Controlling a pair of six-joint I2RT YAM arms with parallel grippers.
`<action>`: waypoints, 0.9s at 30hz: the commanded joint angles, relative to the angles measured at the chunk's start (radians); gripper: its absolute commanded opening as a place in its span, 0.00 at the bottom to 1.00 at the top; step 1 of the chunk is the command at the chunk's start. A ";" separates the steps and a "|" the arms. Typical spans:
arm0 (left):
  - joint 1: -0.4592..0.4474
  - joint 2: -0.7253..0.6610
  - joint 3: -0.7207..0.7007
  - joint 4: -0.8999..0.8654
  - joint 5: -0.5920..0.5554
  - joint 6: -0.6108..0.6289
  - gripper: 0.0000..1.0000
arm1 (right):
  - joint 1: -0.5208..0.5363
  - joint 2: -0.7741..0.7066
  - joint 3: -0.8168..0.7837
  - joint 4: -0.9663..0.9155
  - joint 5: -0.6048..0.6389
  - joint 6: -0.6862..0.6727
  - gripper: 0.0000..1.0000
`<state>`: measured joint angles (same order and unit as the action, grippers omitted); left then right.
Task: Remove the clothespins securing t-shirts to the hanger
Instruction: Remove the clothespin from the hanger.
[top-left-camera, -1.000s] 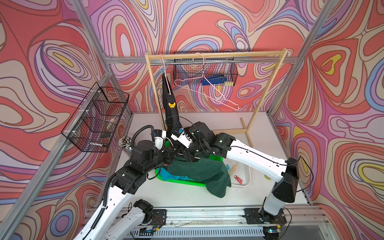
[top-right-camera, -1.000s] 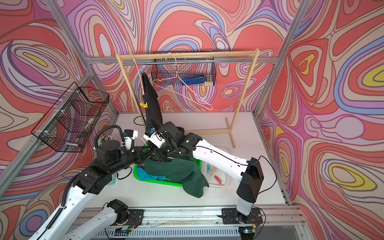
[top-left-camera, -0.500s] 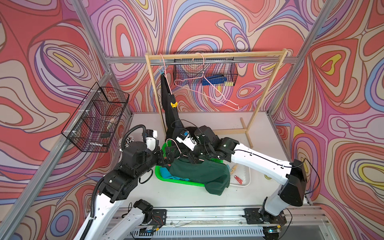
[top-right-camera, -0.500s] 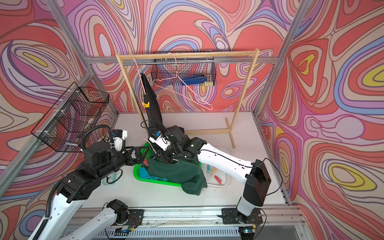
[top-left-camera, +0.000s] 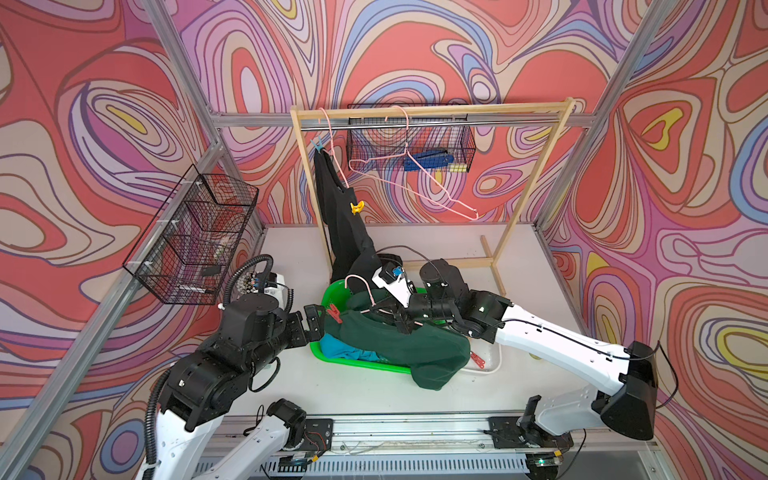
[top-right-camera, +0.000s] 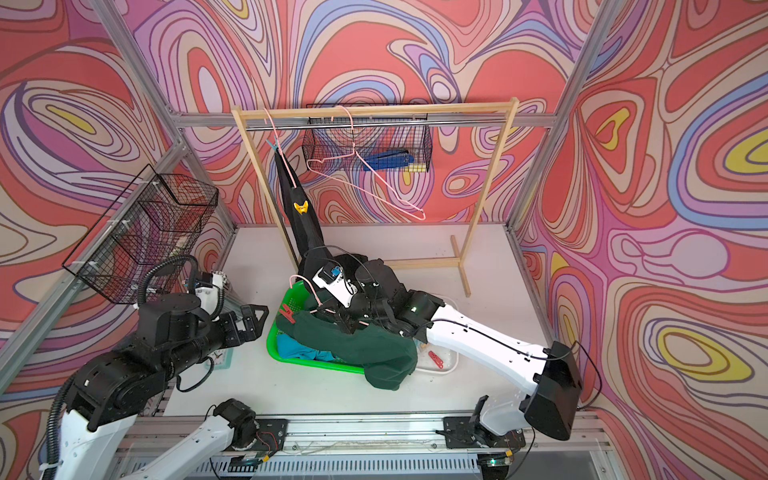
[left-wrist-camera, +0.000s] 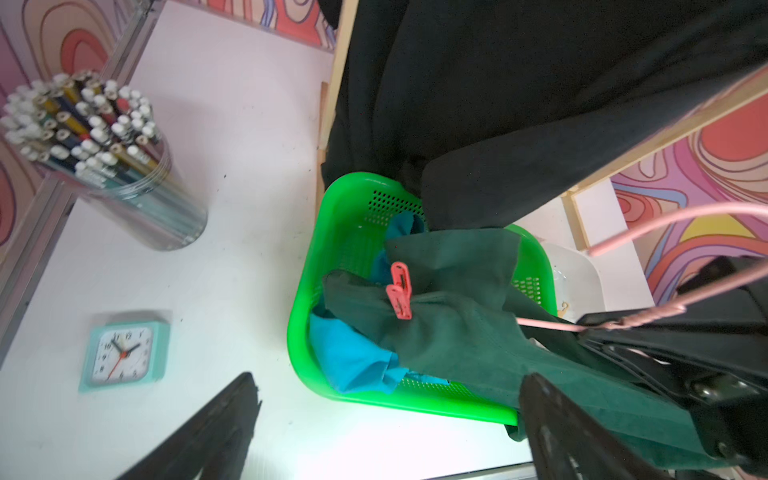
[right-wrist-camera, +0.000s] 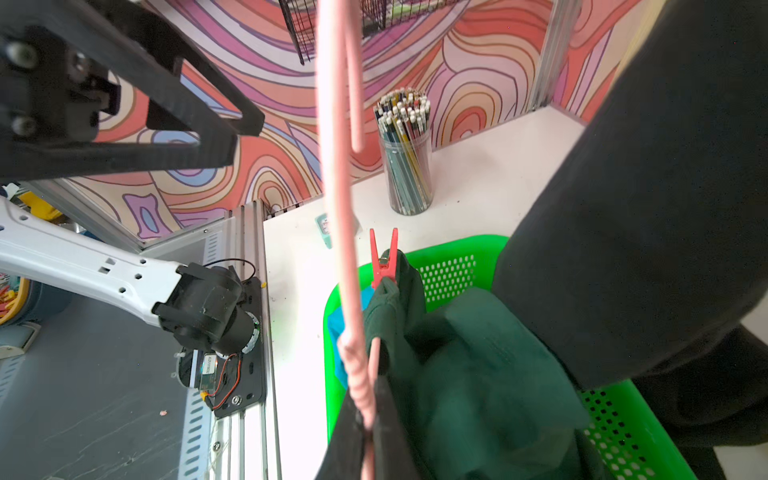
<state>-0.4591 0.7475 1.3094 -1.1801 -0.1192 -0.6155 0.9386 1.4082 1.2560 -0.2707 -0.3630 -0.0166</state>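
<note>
My right gripper (right-wrist-camera: 368, 424) is shut on the twisted neck of a pink wire hanger (right-wrist-camera: 338, 166), holding it over the green basket (top-left-camera: 361, 365). A dark green t-shirt (top-left-camera: 399, 345) droops from that hanger. A red-pink clothespin (left-wrist-camera: 400, 291) (top-left-camera: 333, 312) is clipped on its bunched shoulder. My left gripper (top-left-camera: 313, 322) (left-wrist-camera: 386, 432) stands open and empty, just left of that pin. A turquoise t-shirt (top-left-camera: 340, 347) lies in the basket. The black t-shirt (top-left-camera: 340, 220) hangs from the rack with a yellow clothespin (top-left-camera: 356, 206) and a light blue clothespin (top-left-camera: 318, 144).
An empty pink hanger (top-left-camera: 415, 166) hangs on the wooden rack (top-left-camera: 432, 112). A white tray (top-left-camera: 494, 361) with a red clothespin (top-left-camera: 478, 359) sits right of the basket. A pencil jar (left-wrist-camera: 104, 153) and teal clock (left-wrist-camera: 122, 357) stand left. Wire baskets (top-left-camera: 195, 232) hang on the walls.
My left gripper has opened wide and drawn back to the left, away from the green shirt. The red-pink pin stays clipped. The right gripper keeps its hold on the hanger, now slightly higher.
</note>
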 joint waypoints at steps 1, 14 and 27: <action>-0.003 0.047 0.027 -0.180 -0.035 -0.122 1.00 | 0.023 -0.008 -0.001 0.049 0.019 -0.072 0.00; -0.001 0.130 0.015 -0.144 0.087 -0.360 1.00 | 0.206 -0.118 -0.182 0.261 0.353 -0.255 0.00; 0.002 0.055 -0.132 0.035 0.063 -0.649 0.93 | 0.369 -0.176 -0.332 0.476 0.599 -0.391 0.00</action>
<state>-0.4587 0.8154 1.1866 -1.1805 -0.0277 -1.1549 1.2873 1.2526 0.9409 0.1089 0.1524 -0.3576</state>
